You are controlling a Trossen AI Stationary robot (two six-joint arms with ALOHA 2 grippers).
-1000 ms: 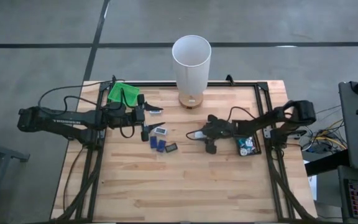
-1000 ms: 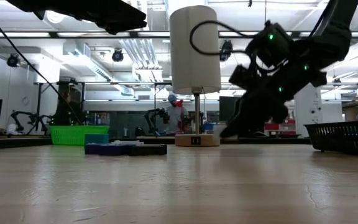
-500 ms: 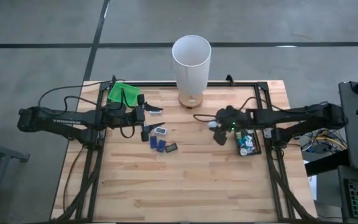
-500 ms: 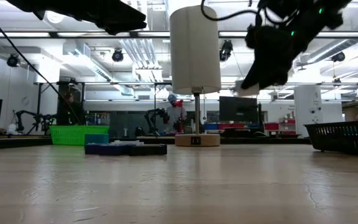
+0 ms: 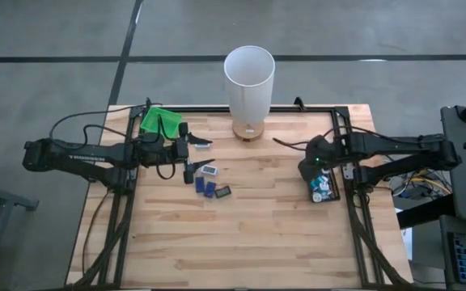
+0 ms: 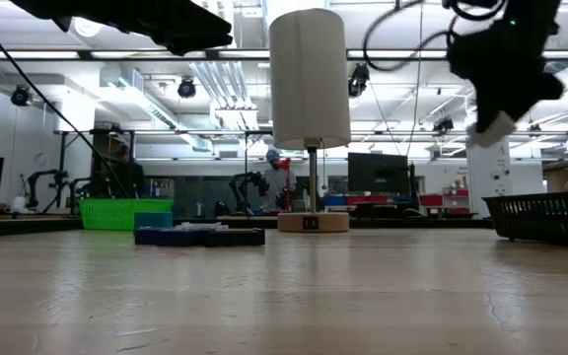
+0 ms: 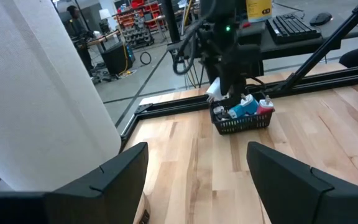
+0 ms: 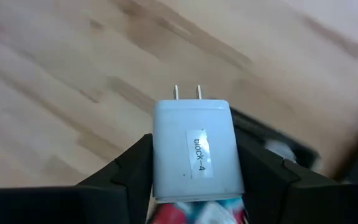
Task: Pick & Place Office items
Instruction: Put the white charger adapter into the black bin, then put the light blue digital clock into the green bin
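My right gripper is shut on a white plug-in charger block labelled "block-4". It hangs high over the far-left rim of the black basket; the low view shows the block well above the table. Several small blue, white and dark office items lie flat on the wood at centre-left, seen also in the low view. My left gripper hovers open above them, pointing toward the table's right, with nothing between its fingers. My right gripper pinches the charger block's two opposite narrow sides between its two fingers. The fingers point steeply down. The labelled face is toward the camera and the two prongs point away from the gripper. The block is lifted clear of table and basket.
A tall white cylinder on a round wooden base stands at the far middle. A green tray sits at the far left corner. The black basket holds several coloured pieces. Bare wood lies along the near half of the table.
My right gripper has risen from low over the table's middle and gone toward the right edge, carrying the white block. It has rolled and tipped from slanting down to pointing steeply down, and now hangs by the black basket.
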